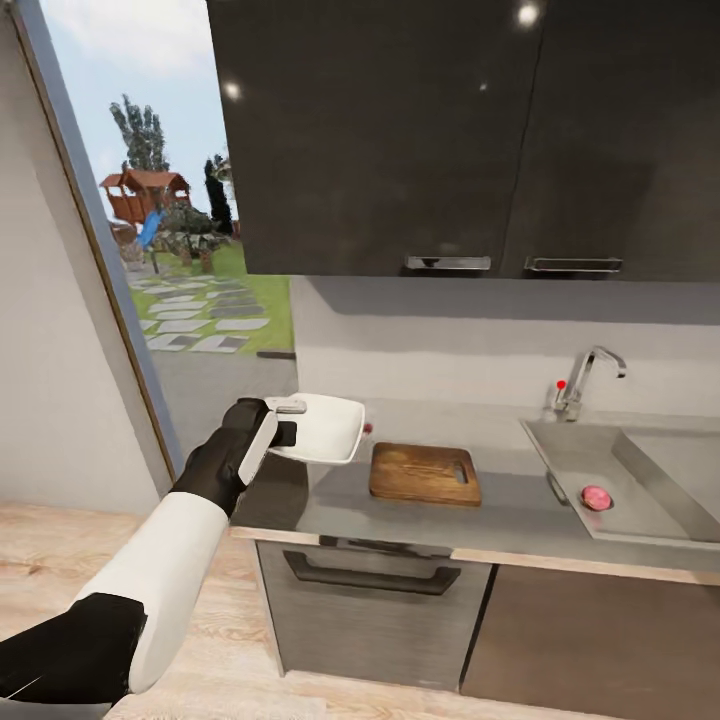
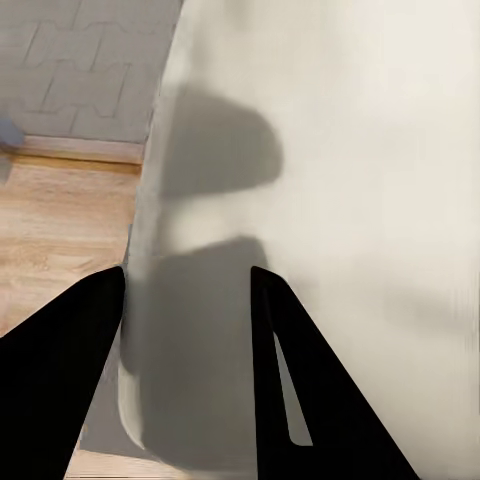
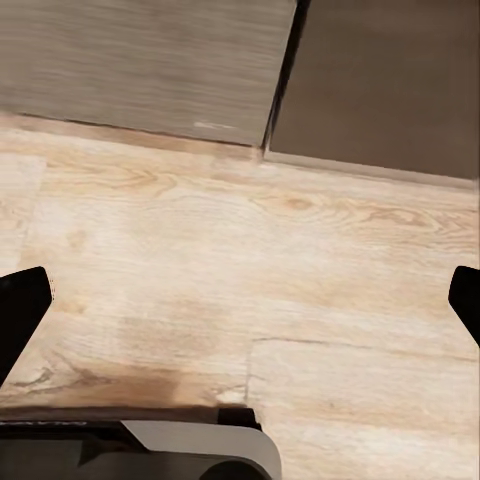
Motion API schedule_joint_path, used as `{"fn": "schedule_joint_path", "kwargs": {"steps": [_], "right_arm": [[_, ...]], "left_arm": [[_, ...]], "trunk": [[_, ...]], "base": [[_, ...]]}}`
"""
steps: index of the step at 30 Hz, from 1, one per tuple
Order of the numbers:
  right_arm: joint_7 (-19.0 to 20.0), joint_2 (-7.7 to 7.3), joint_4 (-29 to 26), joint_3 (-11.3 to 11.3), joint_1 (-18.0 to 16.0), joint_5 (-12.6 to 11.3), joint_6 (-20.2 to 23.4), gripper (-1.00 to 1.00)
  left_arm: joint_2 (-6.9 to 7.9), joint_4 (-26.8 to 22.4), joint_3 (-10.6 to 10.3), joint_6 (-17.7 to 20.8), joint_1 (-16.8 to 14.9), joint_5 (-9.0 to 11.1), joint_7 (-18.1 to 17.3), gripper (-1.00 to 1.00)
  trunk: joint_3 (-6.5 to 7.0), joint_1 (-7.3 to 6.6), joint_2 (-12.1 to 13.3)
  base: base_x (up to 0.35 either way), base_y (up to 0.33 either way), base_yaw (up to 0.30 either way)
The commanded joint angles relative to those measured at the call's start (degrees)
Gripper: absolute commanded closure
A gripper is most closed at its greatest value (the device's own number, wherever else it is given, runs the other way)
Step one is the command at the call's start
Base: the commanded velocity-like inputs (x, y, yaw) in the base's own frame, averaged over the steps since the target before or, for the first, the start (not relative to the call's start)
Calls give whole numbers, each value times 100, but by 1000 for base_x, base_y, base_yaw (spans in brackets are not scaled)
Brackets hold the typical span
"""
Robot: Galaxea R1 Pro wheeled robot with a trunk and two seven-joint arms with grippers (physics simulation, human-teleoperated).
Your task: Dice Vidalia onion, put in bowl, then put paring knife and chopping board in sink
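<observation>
The right gripper point(image 3: 240, 300) hangs low over the wooden floor point(image 3: 250, 260) before the cabinet fronts, its fingers spread wide and empty, apparently parked out of the way. At the countertop's point(image 1: 500, 500) left end, near its front edge, the left gripper point(image 1: 278, 432) straddles the rim of the white bowl point(image 1: 325, 428), one finger inside and one outside; whether it is actually pinching the rim I cannot tell. Just beside the bowl lies the chopping board point(image 1: 424, 473), handy for transferring dice. Farther along, the Vidalia onion point(image 1: 596, 497) sits in the sink point(image 1: 560, 450), well forward of the faucet point(image 1: 585, 380) at the back edge.
</observation>
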Motion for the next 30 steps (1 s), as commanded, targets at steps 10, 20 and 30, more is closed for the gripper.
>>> {"fn": "schedule_joint_path", "kwargs": {"steps": [10,20,30], "right_arm": [[-40,3,2,-22,-4,61,-12,-100],[-42,3,5,-22,-4,61,-13,-100],[-40,3,9,-22,-4,61,-13,-100]], "left_arm": [[-2,81,-13,10,-7,58,52,100],[-25,257,-20,-17,-7,328,10,100],[-25,489,-22,-251,-7,700,-40,100]], "trunk": [[-23,4,-14],[-24,4,-14],[-24,4,-14]], "base": [[0,0,217],[0,0,9],[0,0,0]]}}
